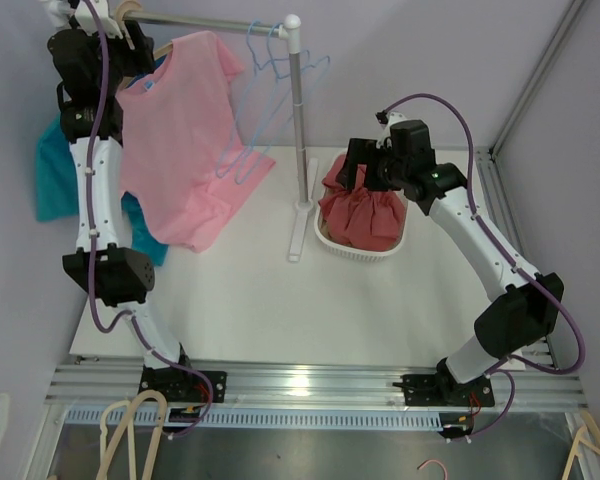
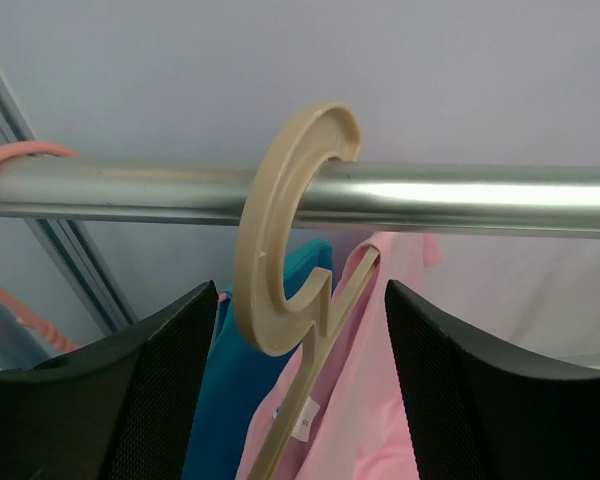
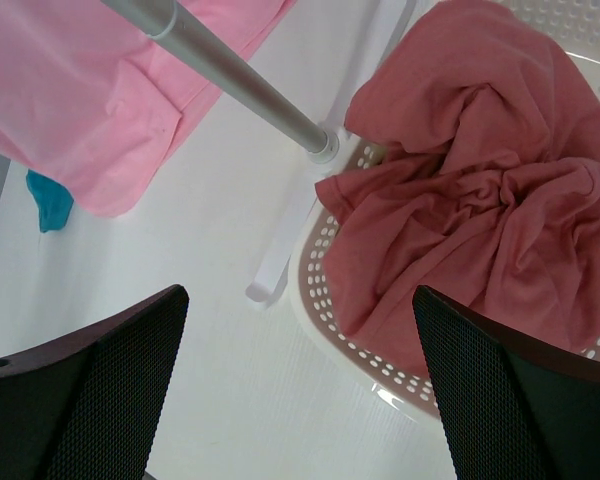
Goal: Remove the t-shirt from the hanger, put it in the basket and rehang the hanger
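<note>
No progress to report yet. Upper left of the top view: pink cotton t-shirt [image 1: 185, 140] hanging on its tan plastic hanger [image 2: 280, 260], hooked over the silver metal rail [image 2: 460, 195]. Left jaws spread wide either side of that hook in the wrist view, gripping nothing, touching nothing. Right jaws wider still and empty, hovering above the white counter [image 1: 240, 300] by a white perforated basket [image 3: 325, 330] holding a crumpled dusty-red garment [image 3: 480, 200]. Left to do, seemingly everything: securing the hanger, then sliding the shirt clear.
</note>
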Motion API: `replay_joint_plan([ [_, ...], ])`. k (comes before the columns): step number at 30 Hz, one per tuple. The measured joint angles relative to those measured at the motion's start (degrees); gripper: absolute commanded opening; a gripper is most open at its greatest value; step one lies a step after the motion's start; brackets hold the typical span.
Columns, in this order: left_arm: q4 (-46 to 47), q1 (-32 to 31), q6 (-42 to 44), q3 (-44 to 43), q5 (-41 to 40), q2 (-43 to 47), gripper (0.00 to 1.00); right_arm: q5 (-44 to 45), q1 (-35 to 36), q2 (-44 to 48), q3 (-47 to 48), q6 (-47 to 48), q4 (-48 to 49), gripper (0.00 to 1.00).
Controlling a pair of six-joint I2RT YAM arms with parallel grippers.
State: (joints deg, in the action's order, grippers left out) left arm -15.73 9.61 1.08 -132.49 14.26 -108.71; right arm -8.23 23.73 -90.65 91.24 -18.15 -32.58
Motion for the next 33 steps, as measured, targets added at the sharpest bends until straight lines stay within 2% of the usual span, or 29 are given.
replay_joint_plan([
  [5,-0.39,0.09,0.00,-0.39,0.76,-2.05,0.68,0.02,0.11,-0.13,0.31,0.00,-0.24,0.99],
  [8,-1.03,0.13,-0.02,-0.39,1.01,-3.26,0.59,0.02,0.22,-0.42,0.31,0.00,-0.39,1.00],
  [9,-1.25,0.13,-0.02,-0.39,1.01,-3.56,0.52,0.02,0.22,-0.50,0.31,0.00,-0.37,1.00],
  [14,-1.51,0.15,-0.09,-0.85,1.29,-4.48,0.36,0.04,0.44,-0.92,0.31,0.00,-0.44,0.99],
  [17,-1.53,0.17,-0.20,-1.25,1.53,-4.57,0.23,0.04,0.55,-0.96,0.31,0.00,-0.46,0.99],
  [18,-1.46,0.17,-0.24,-1.25,1.66,-4.57,0.14,0.04,0.55,-0.96,0.31,0.00,-0.50,0.99],
  [21,-1.29,0.17,-0.70,-1.25,2.71,-4.57,0.01,0.04,0.57,-0.96,0.31,0.00,-0.52,0.99],
  [33,1.11,0.28,-5.75,-1.90,5.68,-5.53,0.01,0.46,1.20,-0.96,0.31,0.00,-0.61,0.99],
])
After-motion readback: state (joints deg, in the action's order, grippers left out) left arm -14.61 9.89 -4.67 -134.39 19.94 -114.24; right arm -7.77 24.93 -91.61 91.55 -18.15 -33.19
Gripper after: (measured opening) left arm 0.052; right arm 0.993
